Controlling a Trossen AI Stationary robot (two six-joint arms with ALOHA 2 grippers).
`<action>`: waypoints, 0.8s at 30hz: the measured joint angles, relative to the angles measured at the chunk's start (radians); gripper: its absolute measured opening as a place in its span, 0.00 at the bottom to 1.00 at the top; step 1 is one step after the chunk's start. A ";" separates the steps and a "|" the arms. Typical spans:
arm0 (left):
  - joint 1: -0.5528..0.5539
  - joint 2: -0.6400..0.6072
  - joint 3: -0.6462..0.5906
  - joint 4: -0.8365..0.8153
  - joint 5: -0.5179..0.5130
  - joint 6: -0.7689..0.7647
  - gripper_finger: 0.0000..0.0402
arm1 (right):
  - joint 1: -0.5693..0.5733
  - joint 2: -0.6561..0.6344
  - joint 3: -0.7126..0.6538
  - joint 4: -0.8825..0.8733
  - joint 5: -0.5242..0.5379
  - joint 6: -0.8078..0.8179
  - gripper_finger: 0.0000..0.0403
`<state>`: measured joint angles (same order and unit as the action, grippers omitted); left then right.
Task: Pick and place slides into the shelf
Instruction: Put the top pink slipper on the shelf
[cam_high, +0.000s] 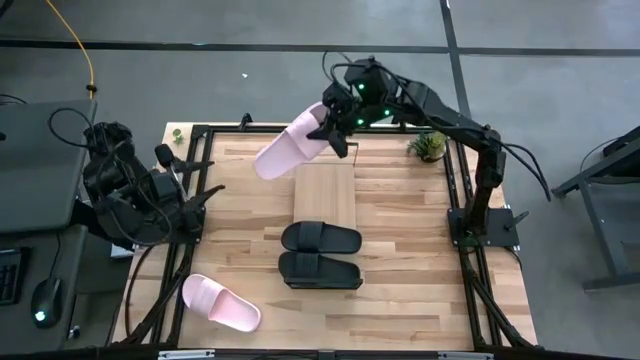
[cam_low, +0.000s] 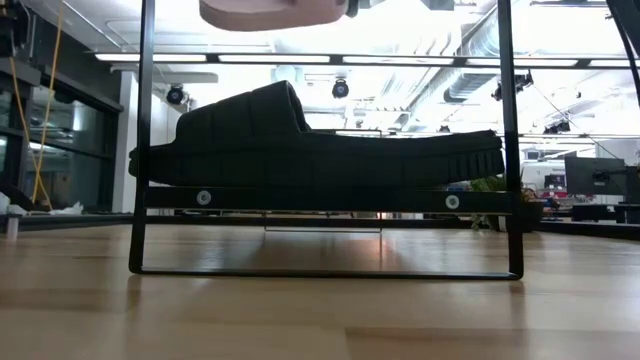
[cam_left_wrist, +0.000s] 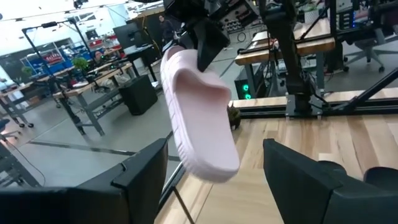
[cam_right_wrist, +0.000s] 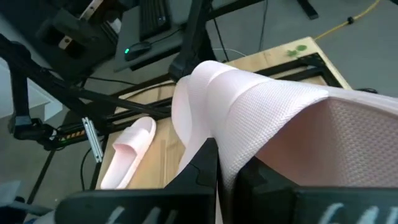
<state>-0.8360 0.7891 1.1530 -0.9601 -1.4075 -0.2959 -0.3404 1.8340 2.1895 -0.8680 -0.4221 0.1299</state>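
My right gripper is shut on a pale pink slide and holds it in the air over the table's far side, beyond the shelf's light-wood board. The slide's underside shows at the top of the low view. Two black slides lie side by side just near of the board; the low view shows one resting on the shelf's black frame rail. A second pink slide lies sole down on the table, near left. My left gripper stands open at the table's left edge, touching nothing. My right gripper pinches the pink slide by its strap, between its two fingers. The fingers slant down from the far right. The slide is lifted clear and slopes down and away from the fingers, its open footbed end farther out.
A small potted plant stands at the far right corner. Black frame rails run around the tabletop. Bare wood lies to the left and right of the shelf. A desk with a mouse is beyond the left edge.
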 joint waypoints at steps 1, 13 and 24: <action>0.000 -0.013 0.000 -0.010 0.000 0.000 0.61 | -0.009 -0.005 0.000 -0.008 -0.001 -0.002 0.00; -0.001 -0.220 -0.036 -0.068 0.005 -0.023 0.61 | -0.044 -0.118 0.000 -0.112 -0.032 -0.054 0.00; -0.002 -0.275 -0.097 -0.061 0.003 0.000 0.61 | -0.047 -0.238 0.001 -0.255 0.037 -0.086 0.00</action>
<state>-0.8379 0.5140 1.0565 -1.0215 -1.4046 -0.2962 -0.3869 1.5957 2.1902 -1.1232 -0.3852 0.0437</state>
